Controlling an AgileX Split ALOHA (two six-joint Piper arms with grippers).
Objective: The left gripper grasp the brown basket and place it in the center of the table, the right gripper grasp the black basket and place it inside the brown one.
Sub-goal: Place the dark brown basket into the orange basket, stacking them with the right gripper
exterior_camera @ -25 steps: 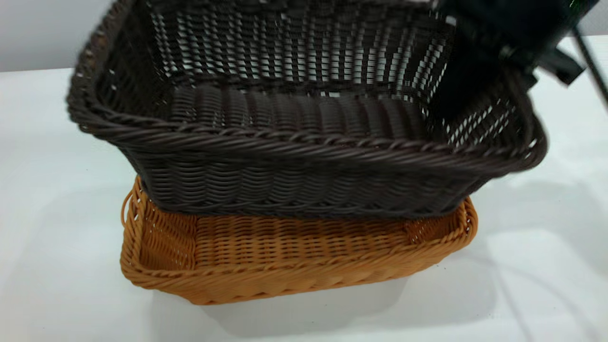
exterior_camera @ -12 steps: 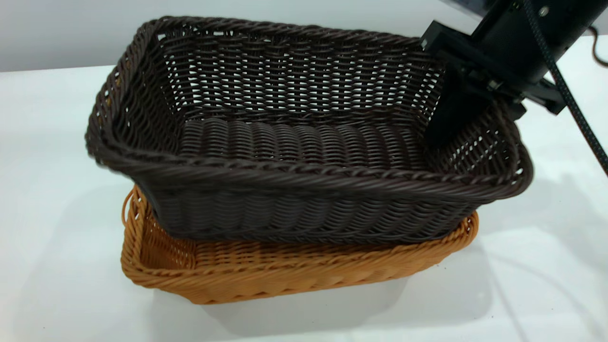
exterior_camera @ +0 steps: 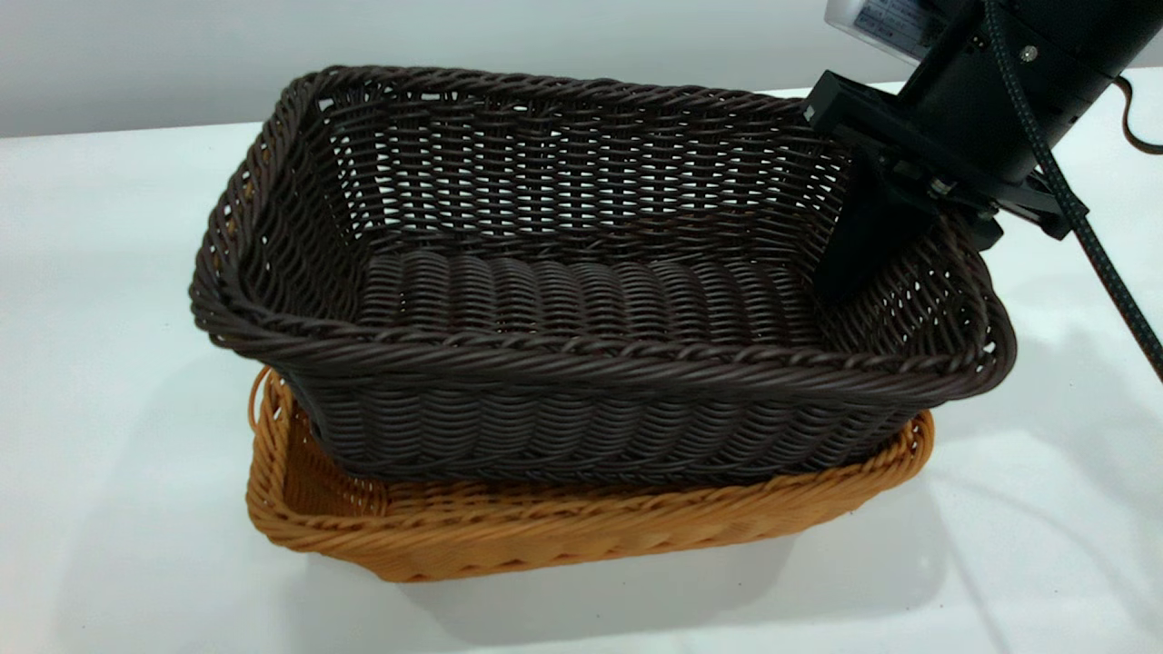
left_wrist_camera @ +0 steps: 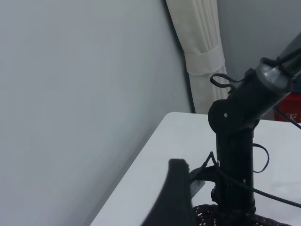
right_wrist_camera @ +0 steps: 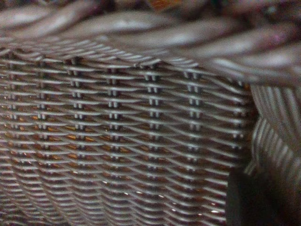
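Two baskets, nested: black basket (exterior_camera: pixel 581 291) clamped at its end wall by the right gripper (exterior_camera: pixel 895 232) jaws, resting inside brown basket (exterior_camera: pixel 545 527) directly beneath, on desk (exterior_camera: pixel 109 272); left gripper's (left_wrist_camera: pixel 176 197) jaw state cannot be told

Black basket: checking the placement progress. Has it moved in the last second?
Yes. The black basket has sunk lower into the brown basket, hiding more of it.

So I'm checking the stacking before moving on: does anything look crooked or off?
Yes. The black basket sits skewed in the brown basket, riding high, its right rim overhanging. The right gripper straddles its right wall. Nothing looks damaged.
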